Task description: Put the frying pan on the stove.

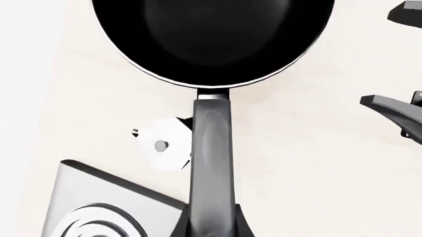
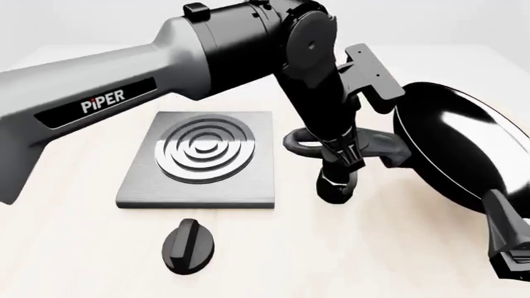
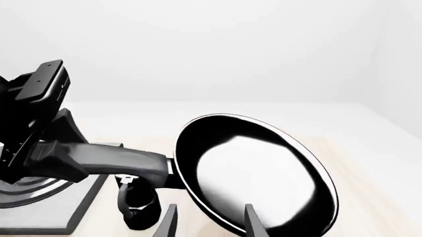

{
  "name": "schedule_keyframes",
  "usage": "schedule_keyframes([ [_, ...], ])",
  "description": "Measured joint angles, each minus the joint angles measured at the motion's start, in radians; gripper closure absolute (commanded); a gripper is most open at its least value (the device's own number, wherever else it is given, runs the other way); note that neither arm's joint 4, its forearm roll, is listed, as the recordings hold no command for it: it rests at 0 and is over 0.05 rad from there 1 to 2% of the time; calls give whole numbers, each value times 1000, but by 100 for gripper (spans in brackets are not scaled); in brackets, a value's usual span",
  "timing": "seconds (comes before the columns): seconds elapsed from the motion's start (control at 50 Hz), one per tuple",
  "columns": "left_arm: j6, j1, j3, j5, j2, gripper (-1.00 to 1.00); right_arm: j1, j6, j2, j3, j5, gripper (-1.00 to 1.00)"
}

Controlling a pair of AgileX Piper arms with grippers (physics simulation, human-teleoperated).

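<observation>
1. Left arm (image 2: pixel 124 81), big grey casing w/ "PIPER" lettering, filled the front view's near left and reached across to table centre.
2. Left gripper (image 2: pixel 327 146) was clamped on the frying pan's handle (image 1: pixel 212 163); left wrist view showed the handle running straight out between the fingers to the pan bowl.
3. Frying pan (image 2: pixel 460 146) was off the table, tilted on edge, glossy black inside facing the camera in the front view, to the right of the stove and apart from it.
4. Stove (image 2: pixel 203 158), flat grey plate w/ silver rings, lay flat on the table (image 2: pixel 373 248) at centre-left, nothing on it.
5. Black oval knob (image 2: pixel 188 246) lay on the table just in front of the stove, nearer the camera.
6. Moka pot (image 2: pixel 337 183) stood on the table below the handle, partly hidden by the left gripper.
7. Right gripper (image 3: pixel 207 222) sat low at right, close to the pan's near rim; fingers (image 3: pixel 254 219) spread apart, holding nothing.
</observation>
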Motion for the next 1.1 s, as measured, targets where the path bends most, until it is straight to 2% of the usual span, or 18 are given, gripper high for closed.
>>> schedule_keyframes([
  [0.24,30,27,-123,56,14,100,0,0,0,0,0,-100],
  [0.66,48,90,-419,168,71,100,0,0,0,0,0,-100],
  [0.86,33,121,-497,188,78,100,0,0,0,0,0,-100],
  [1.1,-1,171,-549,189,69,100,0,0,0,0,0,-100],
])
